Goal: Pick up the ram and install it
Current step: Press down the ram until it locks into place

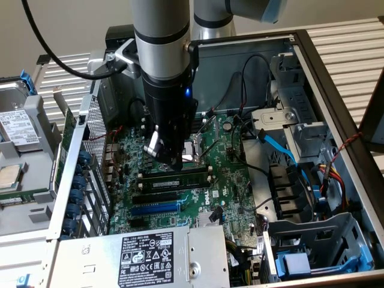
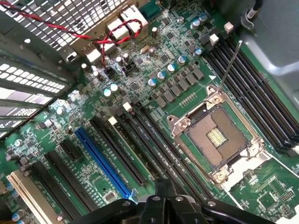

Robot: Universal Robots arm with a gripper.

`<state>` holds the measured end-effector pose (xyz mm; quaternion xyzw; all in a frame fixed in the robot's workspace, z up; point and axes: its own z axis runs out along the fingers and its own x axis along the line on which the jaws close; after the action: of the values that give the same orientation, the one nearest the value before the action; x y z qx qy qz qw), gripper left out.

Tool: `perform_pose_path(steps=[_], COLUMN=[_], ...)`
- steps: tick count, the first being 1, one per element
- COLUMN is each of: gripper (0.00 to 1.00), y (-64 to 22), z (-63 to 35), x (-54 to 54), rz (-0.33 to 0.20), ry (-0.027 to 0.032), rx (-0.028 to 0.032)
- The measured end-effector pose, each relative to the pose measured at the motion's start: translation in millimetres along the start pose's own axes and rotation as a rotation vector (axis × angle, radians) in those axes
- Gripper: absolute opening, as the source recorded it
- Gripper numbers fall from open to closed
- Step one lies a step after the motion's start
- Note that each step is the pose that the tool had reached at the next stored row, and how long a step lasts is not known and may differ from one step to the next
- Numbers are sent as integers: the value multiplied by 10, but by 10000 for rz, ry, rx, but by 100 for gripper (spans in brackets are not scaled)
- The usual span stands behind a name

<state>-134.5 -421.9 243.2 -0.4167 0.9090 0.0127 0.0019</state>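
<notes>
The ram (image 1: 180, 179) is a long dark-green stick standing on edge in a slot of the motherboard (image 1: 231, 180), just in front of the CPU socket (image 1: 193, 150). My gripper (image 1: 172, 161) hangs straight down over the stick's middle with its tip right above the top edge; whether it touches is unclear. In the wrist view the fingers (image 2: 164, 186) are pressed together with nothing between them, over the black memory slots (image 2: 159, 149) beside the open CPU socket (image 2: 217, 135).
A long blue expansion slot (image 2: 103, 161) lies a few slots away from the gripper. Red wires (image 2: 107, 35) cross the case's perforated rear wall. The power supply (image 1: 144, 255), a drive cage (image 1: 312, 240) and blue cables (image 1: 279, 147) ring the board. A loose drive (image 1: 15, 126) lies outside the case.
</notes>
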Motion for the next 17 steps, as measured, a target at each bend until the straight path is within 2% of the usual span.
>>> perform_pose_path(steps=[17], gripper=[11], y=[0], z=[7], x=[0], rz=[2300], ry=[-33], rx=[45])
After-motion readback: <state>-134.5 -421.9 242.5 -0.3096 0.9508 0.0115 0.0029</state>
